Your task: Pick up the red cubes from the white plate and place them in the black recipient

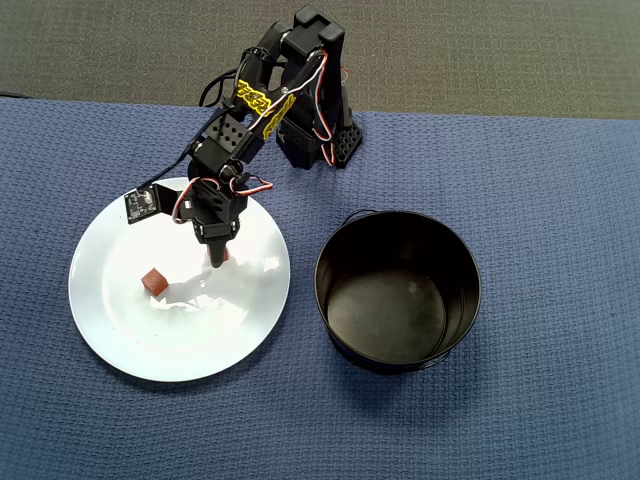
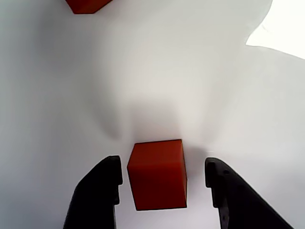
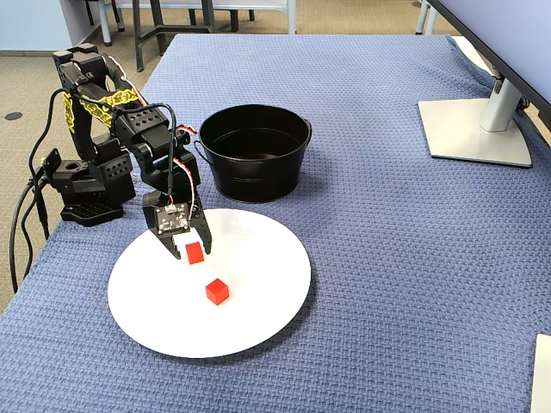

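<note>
The white plate [image 1: 200, 340] lies on the blue cloth at the left in the overhead view. Two red cubes sit on it. One red cube [image 2: 158, 174] lies between the open fingers of my gripper [image 2: 163, 166], with a narrow gap on its left side and a wider one on its right. The gripper [image 3: 191, 249] points down onto the plate [image 3: 258, 249]. The other red cube [image 1: 153, 280] lies loose to the gripper's left in the overhead view, and also shows in the fixed view [image 3: 217, 292]. The black pot [image 1: 470, 260] stands to the right of the plate, with nothing inside.
The arm's base [image 3: 86, 185] stands at the table's left edge in the fixed view. A monitor stand [image 3: 473, 129] stands at the far right. A white object [image 3: 542, 370] lies at the bottom right corner.
</note>
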You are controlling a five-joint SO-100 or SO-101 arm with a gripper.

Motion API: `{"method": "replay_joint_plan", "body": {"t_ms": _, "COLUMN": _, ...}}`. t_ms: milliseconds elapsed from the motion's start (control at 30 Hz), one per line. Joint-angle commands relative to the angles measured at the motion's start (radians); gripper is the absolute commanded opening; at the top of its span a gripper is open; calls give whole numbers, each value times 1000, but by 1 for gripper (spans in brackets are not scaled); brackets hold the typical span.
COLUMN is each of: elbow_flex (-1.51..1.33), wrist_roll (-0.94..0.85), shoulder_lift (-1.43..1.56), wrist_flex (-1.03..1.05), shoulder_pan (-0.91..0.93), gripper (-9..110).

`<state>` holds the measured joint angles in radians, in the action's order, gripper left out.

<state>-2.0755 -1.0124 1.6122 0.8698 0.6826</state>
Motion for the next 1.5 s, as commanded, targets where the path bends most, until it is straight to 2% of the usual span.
{"method": "replay_joint_plan", "body": {"t_ms": 0, "elbow_flex": 38, "wrist_roll": -14, "shoulder_lift": 3, "wrist_flex": -32, "shoulder_pan": 3, "gripper": 11}}
{"method": "replay_joint_plan", "body": {"t_ms": 500, "elbow_flex": -12, "wrist_roll": -77, "shoulder_lift": 14, "wrist_flex": -52, "shoulder_pan": -9, "gripper": 6}}
{"method": "replay_joint_plan", "body": {"t_ms": 567, "elbow_flex": -15, "wrist_roll": -60, "shoulder_lift": 20, "wrist_flex": -64, "shoulder_pan": -9, "gripper": 0}}
{"method": "replay_joint_plan", "body": {"t_ms": 733, "elbow_flex": -17, "wrist_roll": 2, "shoulder_lift": 84, "wrist_flex": -63, "shoulder_pan": -9, "gripper": 0}}
{"method": "replay_joint_plan", "body": {"t_ms": 900, "elbow_flex": 86, "wrist_roll": 121, "shoulder_lift": 242, "wrist_flex": 110, "shoulder_pan": -48, "gripper": 0}}
{"method": "replay_joint_plan", "body": {"t_ms": 1167, "elbow_flex": 333, "wrist_roll": 428, "shoulder_lift": 506, "wrist_flex": 385, "shoulder_pan": -291, "gripper": 0}}
{"method": "replay_joint_plan", "body": {"t_ms": 1467, "elbow_flex": 436, "wrist_roll": 741, "shoulder_lift": 419, "wrist_flex": 419, "shoulder_pan": -753, "gripper": 0}}
